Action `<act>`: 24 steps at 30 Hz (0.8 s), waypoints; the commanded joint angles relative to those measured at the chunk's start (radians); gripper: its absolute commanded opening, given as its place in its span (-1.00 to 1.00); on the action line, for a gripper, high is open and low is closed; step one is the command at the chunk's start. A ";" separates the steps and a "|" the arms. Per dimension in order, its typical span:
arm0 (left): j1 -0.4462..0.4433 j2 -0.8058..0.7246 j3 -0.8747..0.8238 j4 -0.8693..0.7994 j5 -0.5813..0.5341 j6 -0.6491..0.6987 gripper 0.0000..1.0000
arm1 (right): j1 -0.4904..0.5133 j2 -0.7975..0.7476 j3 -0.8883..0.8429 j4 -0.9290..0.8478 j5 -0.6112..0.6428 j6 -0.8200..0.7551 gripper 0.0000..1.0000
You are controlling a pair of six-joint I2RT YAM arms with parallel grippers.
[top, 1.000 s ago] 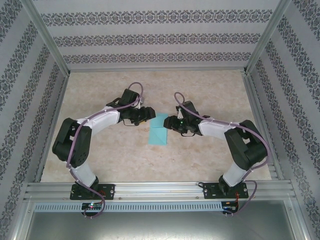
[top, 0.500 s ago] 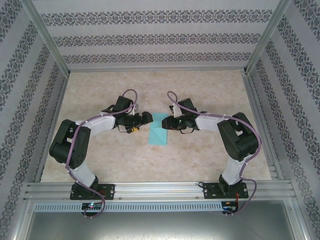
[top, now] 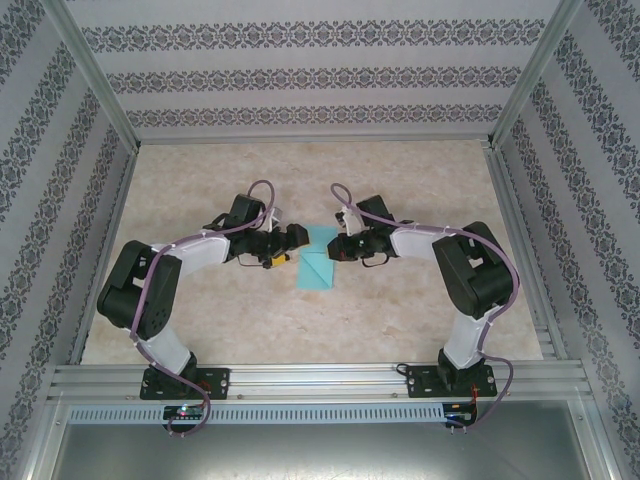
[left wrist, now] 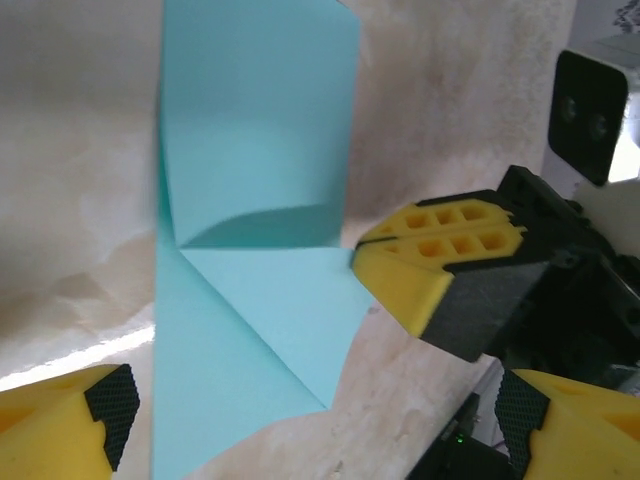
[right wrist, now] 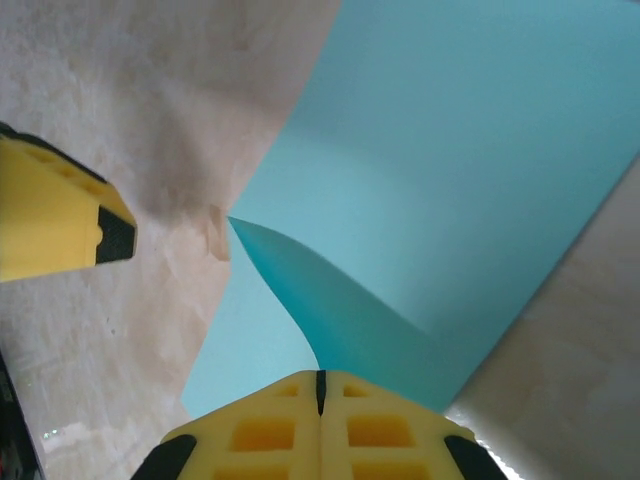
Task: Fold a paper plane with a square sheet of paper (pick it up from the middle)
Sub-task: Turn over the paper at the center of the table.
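The square sheet of paper [top: 318, 260], partly folded with one flap lifted, lies on the marbled counter [top: 420, 180] between the arms. The left fingers [left wrist: 70, 420] hang released, spread wide over it. The right fingers [right wrist: 270, 435] are clenched together at its edge, touching the raised flap.

Both arms elbow inward, wrists meeting mid-frame in the top view. Left gripper [top: 289, 247] fingers [left wrist: 62, 428] spread wide. Right gripper [right wrist: 320, 400] fingers [left wrist: 425, 262] pressed together, pinching the square sheet of paper [top: 318, 270] edge.
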 commanded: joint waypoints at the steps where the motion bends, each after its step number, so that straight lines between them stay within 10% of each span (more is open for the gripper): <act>1: -0.024 0.029 0.011 0.045 0.050 -0.057 0.85 | -0.024 -0.002 -0.012 0.045 -0.010 0.002 -0.94; 24: -0.083 0.184 0.061 0.199 0.068 -0.212 -0.05 | -0.058 -0.032 -0.069 0.136 -0.074 0.054 -0.88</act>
